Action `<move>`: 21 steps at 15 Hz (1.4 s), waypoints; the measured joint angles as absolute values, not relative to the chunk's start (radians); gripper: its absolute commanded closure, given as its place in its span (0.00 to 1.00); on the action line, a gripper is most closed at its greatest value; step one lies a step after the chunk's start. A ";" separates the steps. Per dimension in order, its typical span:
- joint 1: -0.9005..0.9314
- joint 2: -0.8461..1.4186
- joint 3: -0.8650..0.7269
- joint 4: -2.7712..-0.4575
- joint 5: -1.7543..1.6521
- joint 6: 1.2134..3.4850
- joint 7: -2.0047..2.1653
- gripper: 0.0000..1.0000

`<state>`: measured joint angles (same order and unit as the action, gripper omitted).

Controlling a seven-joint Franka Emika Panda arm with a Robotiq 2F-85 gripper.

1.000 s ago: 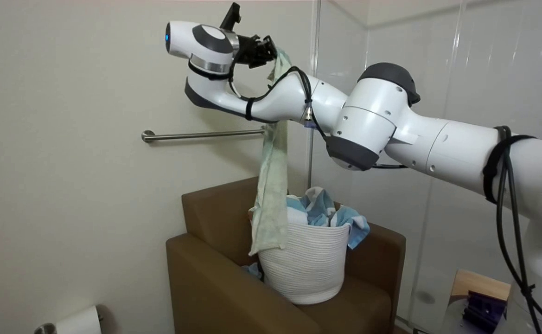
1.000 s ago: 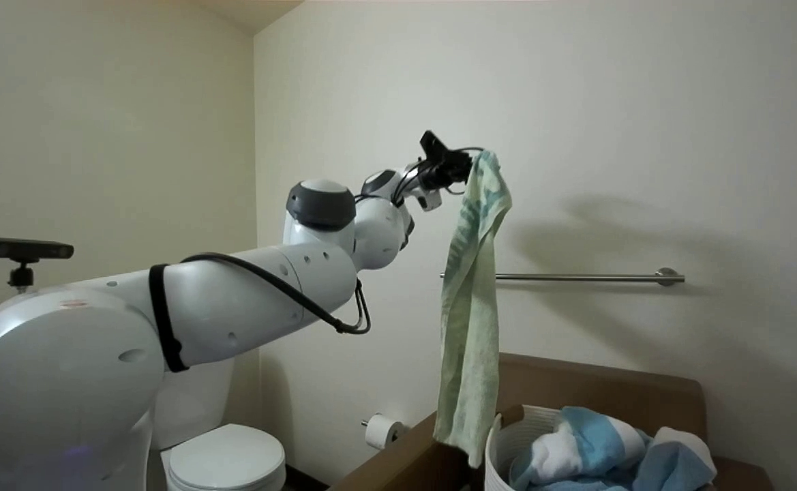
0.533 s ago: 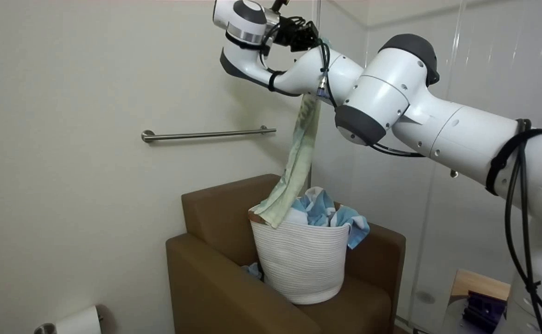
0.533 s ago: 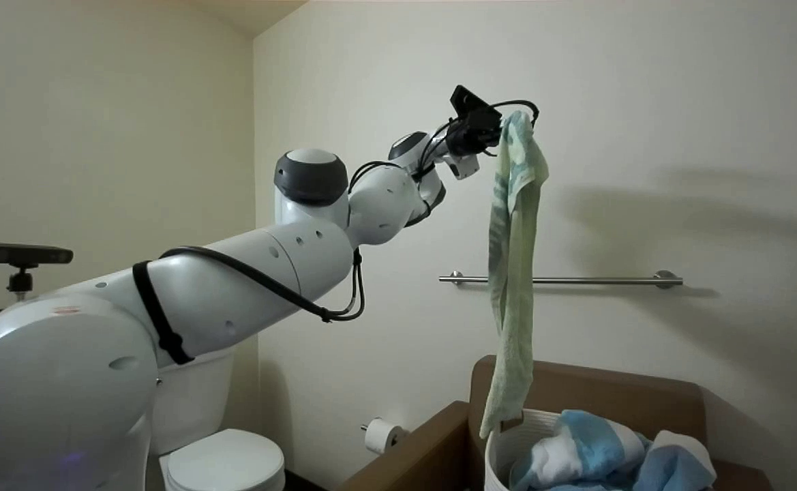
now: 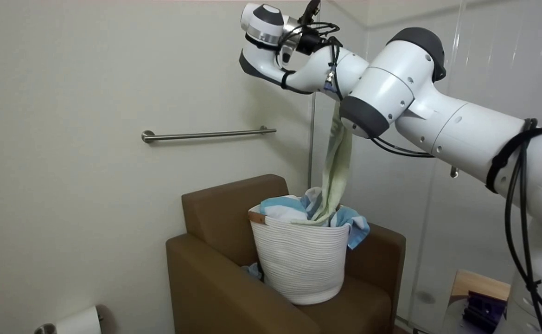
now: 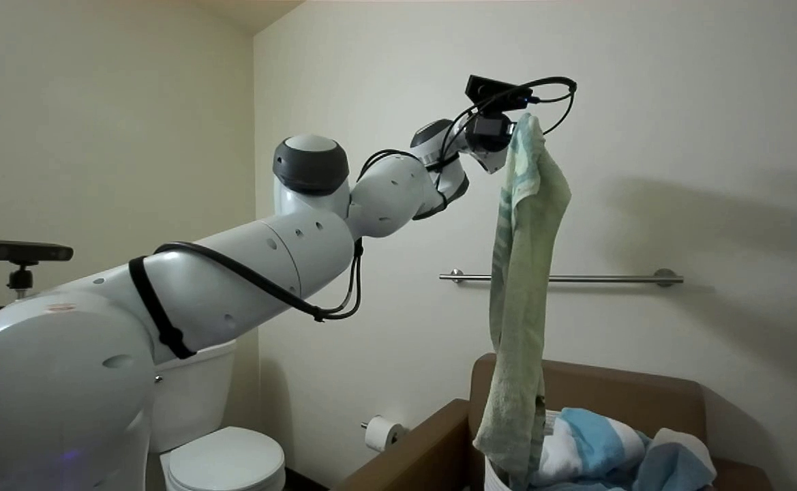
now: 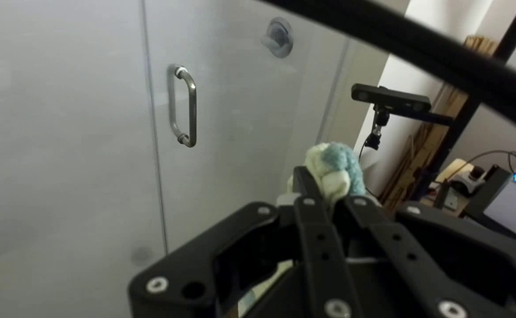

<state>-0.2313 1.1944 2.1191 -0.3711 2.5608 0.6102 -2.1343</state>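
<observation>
Wrist view: end effector (image 7: 326,192), one, recorded at lower centre; fingers drawn nearly together, with a bunched end of a pale green towel (image 7: 339,161) pinched between them. Metal door handle (image 7: 191,108) entered at upper left.

Both exterior views: towel, one, hung long and narrow below the end effector, right of centre. In an exterior view, its lower end (image 5: 328,206) was found at the front rim of a white basket (image 5: 301,260), lower centre; whether the rim was touched could not be told.

Change over the last second: the end effector was moved level and turned, and the towel was carried rightward in both exterior views. Its lower end, previously at the basket's left side, was brought across the opening; a brown tab (image 5: 257,217) there was uncovered. Judged bearing on the work: carrying was advanced, with release not yet made.

Also listed: blue-and-white cloths (image 5: 282,208), heaped in the basket; brown armchair (image 5: 224,297), beneath it; metal wall bar (image 5: 206,135), left of centre.
</observation>
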 measured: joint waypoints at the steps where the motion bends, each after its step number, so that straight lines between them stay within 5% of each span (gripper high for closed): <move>1: -0.236 1.194 2.129 -0.377 2.561 0.586 -2.100 0.92; 15: -0.229 1.193 2.142 -0.398 2.604 1.015 -2.443 0.93; 16: -0.230 1.193 2.132 -0.398 2.604 1.047 -2.468 0.67; 18: -0.232 1.193 2.119 -0.398 2.604 1.086 -2.502 0.66; 21: -0.232 1.193 2.112 -0.398 2.604 1.121 -2.533 0.48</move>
<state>-0.2317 1.1934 2.1124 -0.3979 2.6041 1.1208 -2.5329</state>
